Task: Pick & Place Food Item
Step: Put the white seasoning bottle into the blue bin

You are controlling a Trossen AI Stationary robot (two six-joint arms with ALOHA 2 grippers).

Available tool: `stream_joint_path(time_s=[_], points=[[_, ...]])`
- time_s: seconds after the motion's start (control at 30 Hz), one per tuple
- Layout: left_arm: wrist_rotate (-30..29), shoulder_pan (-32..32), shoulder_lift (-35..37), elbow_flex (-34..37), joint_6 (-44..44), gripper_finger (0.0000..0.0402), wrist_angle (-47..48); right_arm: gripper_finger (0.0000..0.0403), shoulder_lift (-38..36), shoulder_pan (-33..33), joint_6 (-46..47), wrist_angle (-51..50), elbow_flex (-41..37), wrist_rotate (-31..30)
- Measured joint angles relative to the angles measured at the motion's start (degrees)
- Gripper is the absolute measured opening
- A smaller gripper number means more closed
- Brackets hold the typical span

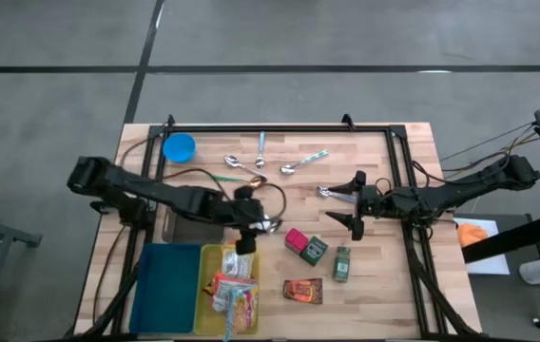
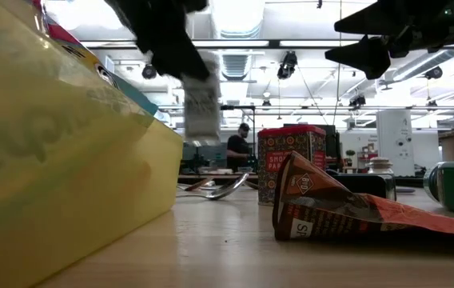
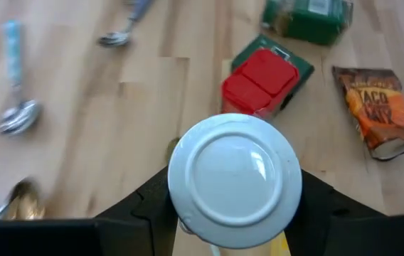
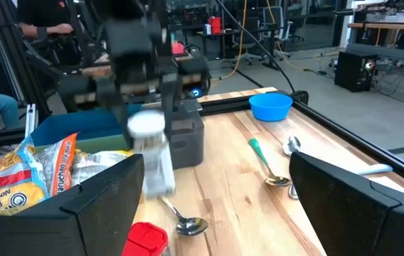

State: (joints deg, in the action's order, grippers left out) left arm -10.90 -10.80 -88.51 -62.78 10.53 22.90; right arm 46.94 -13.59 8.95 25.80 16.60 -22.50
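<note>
My left gripper is shut on a small jar with a round white lid. It holds the jar in the air over the table just beyond the far end of the yellow bin, which holds several noodle packs. In the right wrist view the jar hangs below the dark fingers. In the low view the jar is well above the tabletop. My right gripper waits open at the table's right, level, with nothing between its fingers. My left gripper pinches the jar between its two fingers, one on each side of the body just under the white lid. The fingers slant down from the table's left. The jar is lifted clear of the table and bin, roughly upright, lid toward the wrist.
A red-lidded box, a green box, a green can and a taco seasoning packet lie right of the bin. A blue tray sits left of it. A blue bowl and several spoons lie at the far side.
</note>
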Motion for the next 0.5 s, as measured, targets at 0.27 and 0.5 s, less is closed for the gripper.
stream_joint_path(time_s=[0.27,0.5], points=[[-12.24,-6.4,12.09,0.0,19.02,0.0181,16.76,0.0349,0.0,-0.02,0.0,-0.45,0.0,0.01],[-19.54,-17.97,17.54,0.0,45.54,0.0181,33.42,0.0349,0.0,0.0,0.0,-0.43,0.0,0.01]])
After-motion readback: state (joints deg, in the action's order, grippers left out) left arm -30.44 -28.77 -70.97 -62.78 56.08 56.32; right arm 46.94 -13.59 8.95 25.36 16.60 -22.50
